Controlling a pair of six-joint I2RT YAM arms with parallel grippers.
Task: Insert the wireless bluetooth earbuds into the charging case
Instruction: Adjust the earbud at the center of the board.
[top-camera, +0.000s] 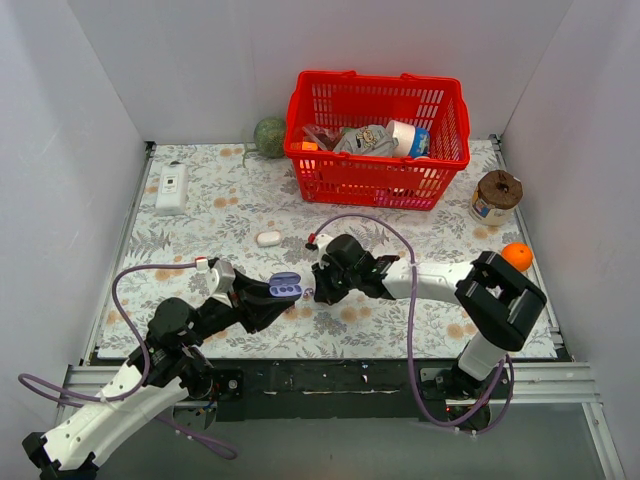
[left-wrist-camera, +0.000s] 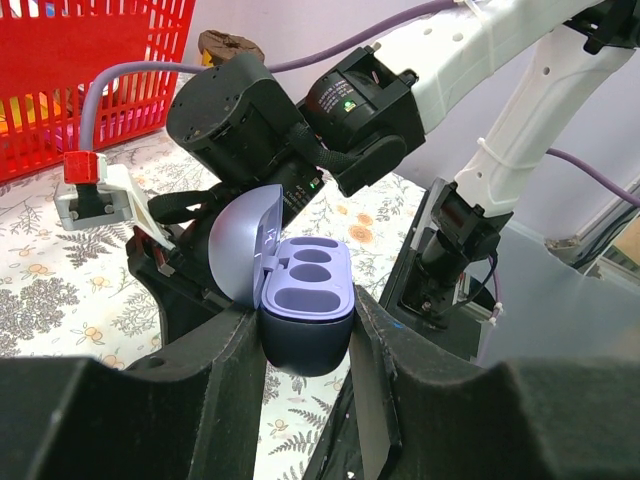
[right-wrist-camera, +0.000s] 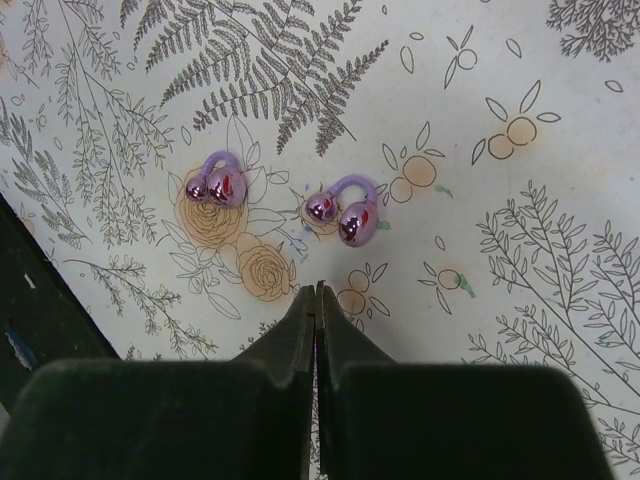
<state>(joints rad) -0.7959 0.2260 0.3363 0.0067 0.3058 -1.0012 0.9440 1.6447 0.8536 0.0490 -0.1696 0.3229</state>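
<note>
My left gripper (left-wrist-camera: 308, 345) is shut on the lavender charging case (left-wrist-camera: 306, 300) and holds it above the cloth with the lid open and both sockets empty; the case also shows in the top view (top-camera: 284, 286). Two glossy purple earbuds lie on the floral cloth in the right wrist view, one on the left (right-wrist-camera: 219, 184) and one on the right (right-wrist-camera: 344, 211). My right gripper (right-wrist-camera: 318, 288) is shut and empty, its tips just short of the right earbud. In the top view the right gripper (top-camera: 318, 289) sits just right of the case.
A white oval object (top-camera: 268, 238) lies behind the case. A red basket (top-camera: 377, 137) of items stands at the back, with a green ball (top-camera: 269, 136) to its left. A white box (top-camera: 172, 187), a brown jar (top-camera: 496, 196) and an orange (top-camera: 517, 256) are near the edges.
</note>
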